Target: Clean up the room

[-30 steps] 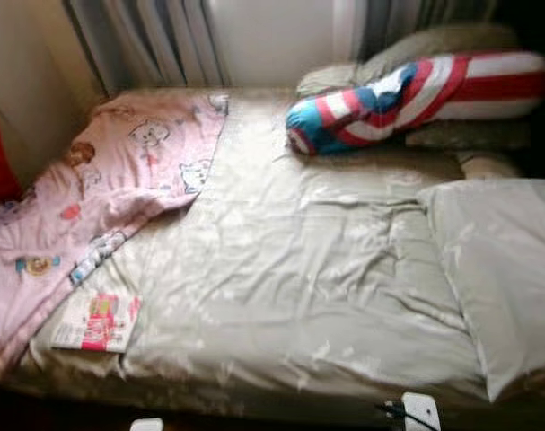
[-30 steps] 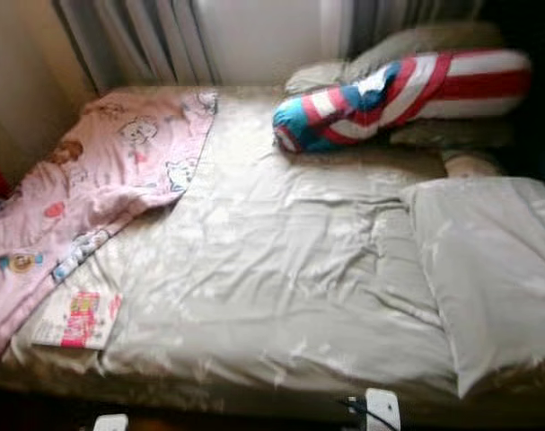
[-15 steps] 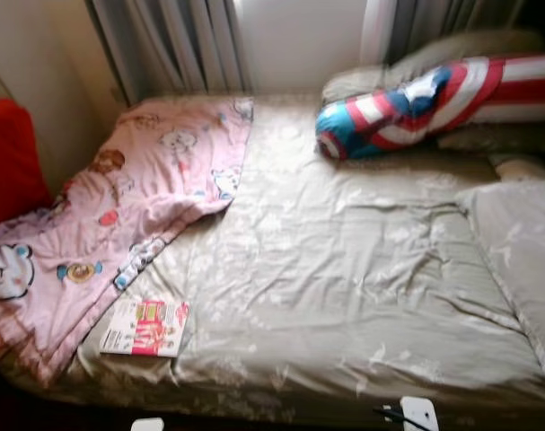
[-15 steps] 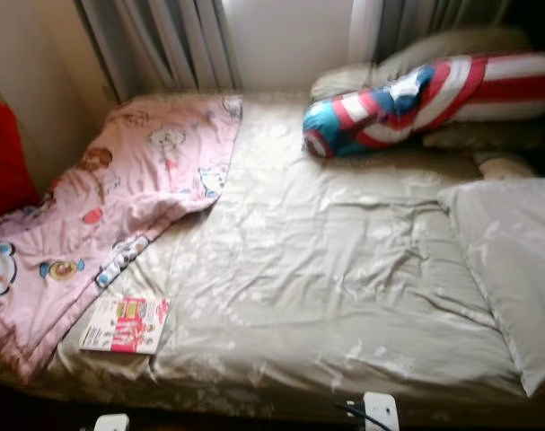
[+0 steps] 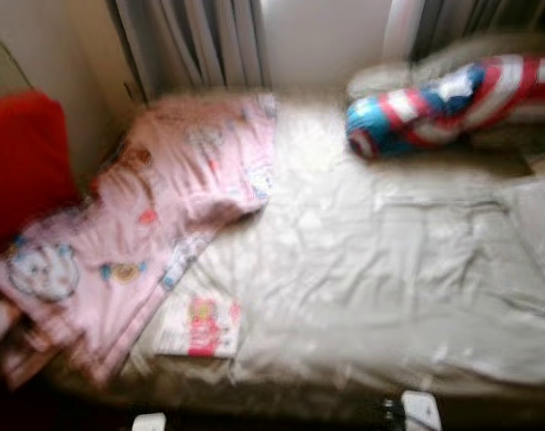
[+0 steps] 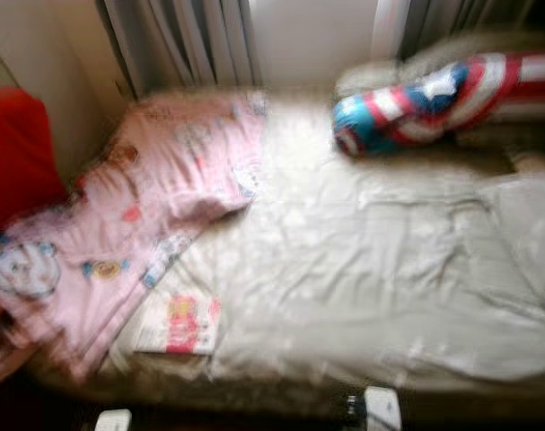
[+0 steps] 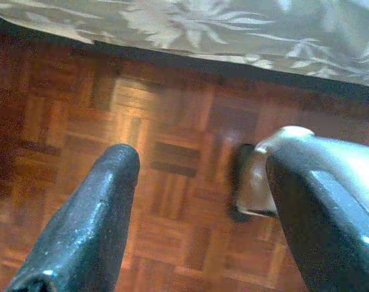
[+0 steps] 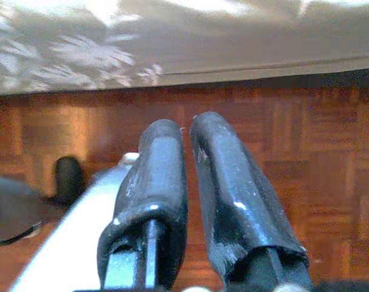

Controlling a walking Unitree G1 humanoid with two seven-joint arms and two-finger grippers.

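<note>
A bed (image 5: pixel 389 296) with a pale floral cover lies before me, blurred in both eye views. A pink cartoon-print blanket (image 5: pixel 155 215) is rumpled over its left side. A pink and white book (image 5: pixel 200 325) lies near the front left edge. A red, white and blue bolster (image 5: pixel 443 103) rests at the back right. My left gripper (image 7: pixel 196 207) hangs open over the parquet floor (image 7: pixel 172 152) by the bed's edge. My right gripper (image 8: pixel 187 176) hangs there too, shut with nothing between its fingers.
A red cushion (image 5: pixel 21 162) stands left of the bed against the wall. Grey curtains (image 5: pixel 200 40) hang behind the bed. Grey pillows (image 5: pixel 452 58) lie at the back right behind the bolster. The bed's cover (image 8: pixel 172 42) hangs down close to both grippers.
The camera has turned left: the bed, book and bolster have shifted right in the picture and the red cushion has come further into view. The picture is now blurred.
</note>
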